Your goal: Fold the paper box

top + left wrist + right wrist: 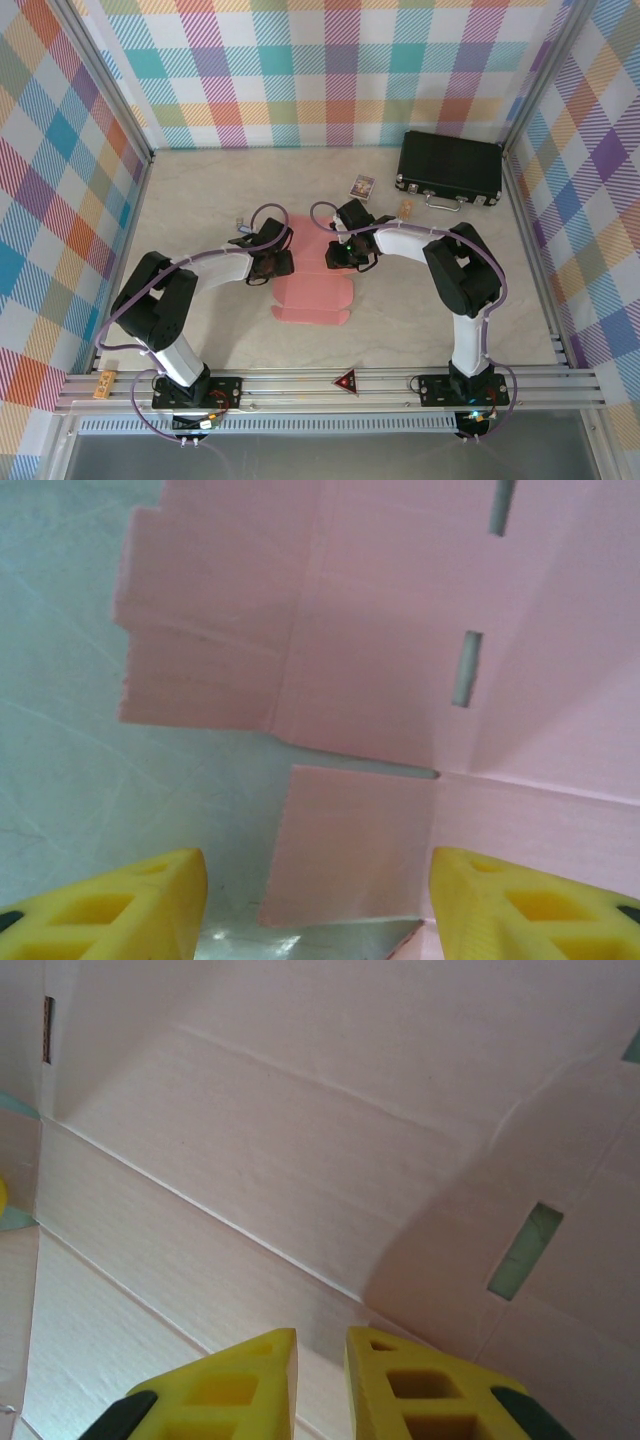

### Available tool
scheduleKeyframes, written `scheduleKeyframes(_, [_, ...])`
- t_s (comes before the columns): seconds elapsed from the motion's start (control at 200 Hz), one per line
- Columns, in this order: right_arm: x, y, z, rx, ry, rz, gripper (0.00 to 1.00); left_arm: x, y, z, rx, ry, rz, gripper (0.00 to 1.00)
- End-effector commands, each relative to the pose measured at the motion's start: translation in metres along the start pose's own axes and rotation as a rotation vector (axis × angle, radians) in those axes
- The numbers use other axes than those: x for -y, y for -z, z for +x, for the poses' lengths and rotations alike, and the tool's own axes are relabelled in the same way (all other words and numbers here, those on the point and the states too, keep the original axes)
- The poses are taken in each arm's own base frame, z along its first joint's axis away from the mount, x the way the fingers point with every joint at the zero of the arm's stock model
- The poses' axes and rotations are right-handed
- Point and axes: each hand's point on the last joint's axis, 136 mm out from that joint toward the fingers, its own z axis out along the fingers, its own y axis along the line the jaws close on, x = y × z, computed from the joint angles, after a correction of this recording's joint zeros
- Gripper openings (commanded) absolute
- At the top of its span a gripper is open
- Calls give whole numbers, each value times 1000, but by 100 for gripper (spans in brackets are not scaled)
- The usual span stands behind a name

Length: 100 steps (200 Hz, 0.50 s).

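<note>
Salmon-pink thin die-cut cardboard, the paper box (312, 295) lies flat on the pale table (200, 190) between both arms, likely light, floppy and crease-prone, best pinched along a flap (350, 840) edge; left gripper (318, 875) stands released over it, right gripper (320, 1345) nearly closed, hold unclear.

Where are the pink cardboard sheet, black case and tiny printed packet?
Salmon-pink cardboard sheet (310, 295): overhead view, near flat panel.
Black hard case (450, 168): overhead view, lid.
Tiny printed card packet (361, 186): overhead view, its face.
</note>
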Motion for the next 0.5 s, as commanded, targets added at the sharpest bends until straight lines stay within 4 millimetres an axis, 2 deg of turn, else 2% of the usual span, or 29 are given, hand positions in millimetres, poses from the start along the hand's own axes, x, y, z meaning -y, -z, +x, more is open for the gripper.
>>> scheduleKeyframes(0.0, [7,-14,16,-58,-17,22,22,14,-2,-8,17,-14,75,56])
scheduleKeyframes(0.1, [7,-15,17,-60,-20,21,21,25,0,-10,20,-30,131,48])
scheduleKeyframes(0.235, [6,-16,18,-64,-22,19,21,29,4,-14,36,-45,154,37])
scheduleKeyframes(0.495, [6,-19,20,-72,-23,18,21,42,11,-15,53,-103,199,28])
